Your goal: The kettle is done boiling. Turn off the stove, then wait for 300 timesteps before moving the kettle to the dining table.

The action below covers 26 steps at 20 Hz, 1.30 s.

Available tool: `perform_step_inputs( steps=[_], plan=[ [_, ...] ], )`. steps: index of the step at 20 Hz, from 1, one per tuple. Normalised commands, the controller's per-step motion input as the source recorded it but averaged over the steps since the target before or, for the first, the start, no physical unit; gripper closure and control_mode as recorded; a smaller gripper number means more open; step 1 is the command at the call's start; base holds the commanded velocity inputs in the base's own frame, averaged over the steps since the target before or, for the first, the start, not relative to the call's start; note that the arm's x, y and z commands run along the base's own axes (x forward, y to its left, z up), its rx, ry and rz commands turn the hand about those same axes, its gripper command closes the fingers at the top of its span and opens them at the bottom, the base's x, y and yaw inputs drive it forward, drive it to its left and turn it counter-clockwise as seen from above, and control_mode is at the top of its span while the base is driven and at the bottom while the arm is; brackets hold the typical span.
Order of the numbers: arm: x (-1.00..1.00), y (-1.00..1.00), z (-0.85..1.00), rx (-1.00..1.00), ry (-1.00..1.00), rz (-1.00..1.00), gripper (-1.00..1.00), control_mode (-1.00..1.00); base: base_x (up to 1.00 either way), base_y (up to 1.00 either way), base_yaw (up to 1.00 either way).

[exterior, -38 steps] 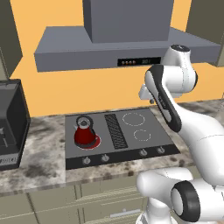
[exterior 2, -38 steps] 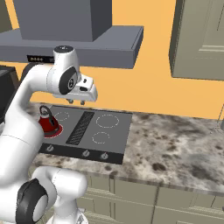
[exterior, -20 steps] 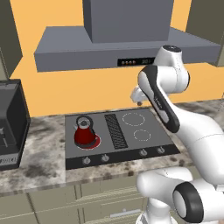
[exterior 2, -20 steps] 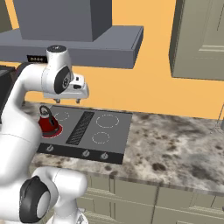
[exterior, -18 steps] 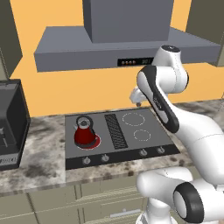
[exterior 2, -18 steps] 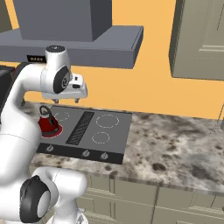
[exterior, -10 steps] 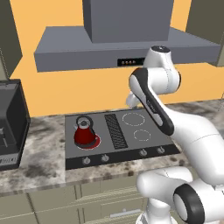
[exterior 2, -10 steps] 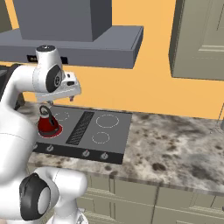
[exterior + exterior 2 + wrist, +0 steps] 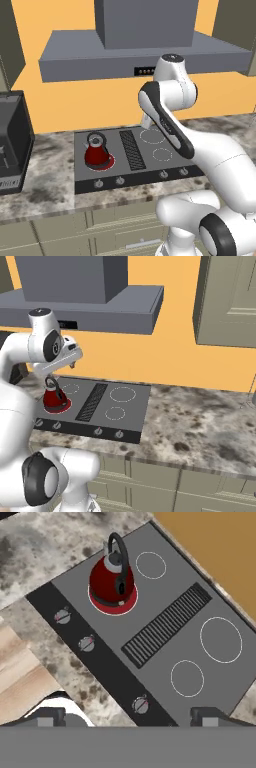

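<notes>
Left base view is showing, at its far left, a black microwave [image 9: 10, 142] sitting on the speckled counter [image 9: 47, 190], and just right of it the stove [image 9: 131, 161] lying flush in that counter. The kettle [image 9: 96, 151] is standing upright on the stove's front left burner, which is glowing red under it. Moving right, the black grille [image 9: 131, 149] is running down the middle of the stove, then two white rings are marking the right-hand burners. Along the stove's front edge the knobs [image 9: 120, 181] are sitting in a row. Above all this the grey hood [image 9: 145, 47] is hanging against the orange wall, and my arm is rising from the lower right and bending over the stove's right half. In the right base view, the kettle [image 9: 54, 398] is sitting at the left with my pincer [image 9: 71, 359] hanging in the picture just above it and slightly to the right, not touching it, holding nothing; a pale cabinet [image 9: 227, 301] is hanging at the upper right. In the hand view, I am looking down on the stove [image 9: 165, 627] from above; my fingertips [image 9: 49, 714] are standing spread as wide as they go, empty, and the kettle [image 9: 113, 582] is sitting far off near the top left.
</notes>
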Motion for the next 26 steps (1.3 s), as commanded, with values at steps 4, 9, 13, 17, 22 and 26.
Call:
perform_step_inputs(
  steps=[4,9,13,17,22,26],
  plan=[
    [0.0,0.29,0.0,-0.06,0.0,0.31,-1.0,-1.0,0.0,0.0,0.0],
    [-0.01,0.23,0.0,-0.08,-0.01,0.33,-1.0,-1.0,0.0,0.0,0.0],
    [-0.03,0.19,0.0,-0.1,-0.03,0.31,-1.0,-1.0,0.0,0.0,0.0],
    [-0.04,0.17,0.0,-0.11,-0.05,0.31,-1.0,-1.0,0.0,0.0,0.0],
    [-0.01,0.18,0.0,-0.1,-0.04,0.32,-1.0,-1.0,0.0,0.0,0.0],
    [-0.02,0.21,-0.01,-0.09,-0.03,0.32,-1.0,-1.0,0.0,0.0,0.0]
  ],
)
